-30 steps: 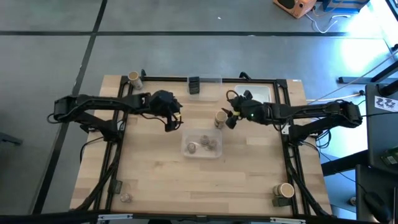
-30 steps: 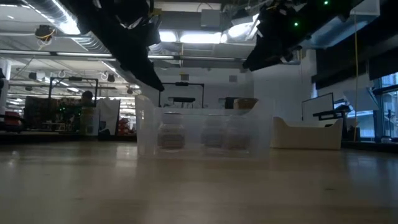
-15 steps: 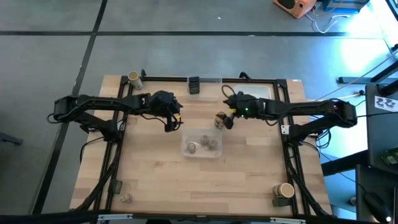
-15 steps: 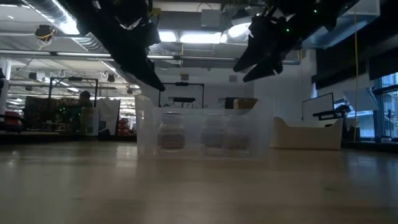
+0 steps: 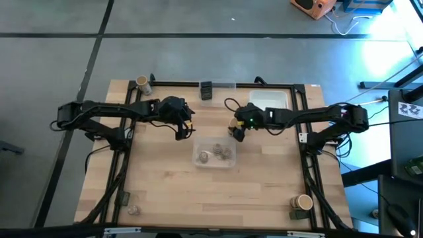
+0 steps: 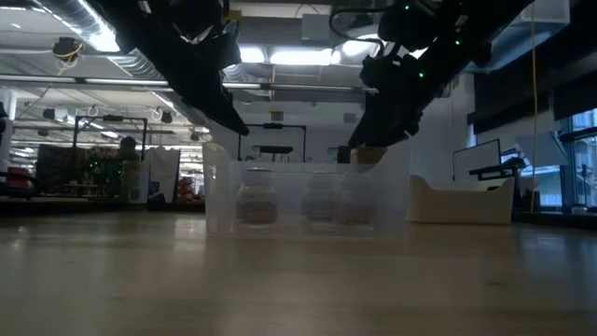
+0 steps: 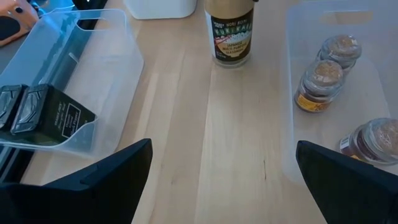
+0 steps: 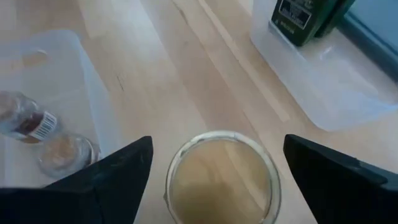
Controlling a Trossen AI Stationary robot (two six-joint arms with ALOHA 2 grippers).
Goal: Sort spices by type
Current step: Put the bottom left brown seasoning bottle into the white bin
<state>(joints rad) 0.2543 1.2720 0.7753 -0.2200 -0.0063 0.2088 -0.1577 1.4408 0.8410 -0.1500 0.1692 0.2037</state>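
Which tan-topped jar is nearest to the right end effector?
The tan-topped jar standing mid-table, directly below the open right end effector. The other tan-topped jars stand at the far-left corner and near-right corner.

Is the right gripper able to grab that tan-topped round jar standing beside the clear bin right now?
Probably yes: the right gripper is open right above the tan-topped round jar, with nothing between them.

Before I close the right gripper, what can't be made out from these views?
- High view: the tan-topped jar is mostly covered by the right gripper.
- Right wrist view: jar's sides and base are cut off by the picture's edge; only its lid shows between open fingers.
- Low view: jars inside the clear bin are blurred by its walls.
- Corner jars are too small to identify.
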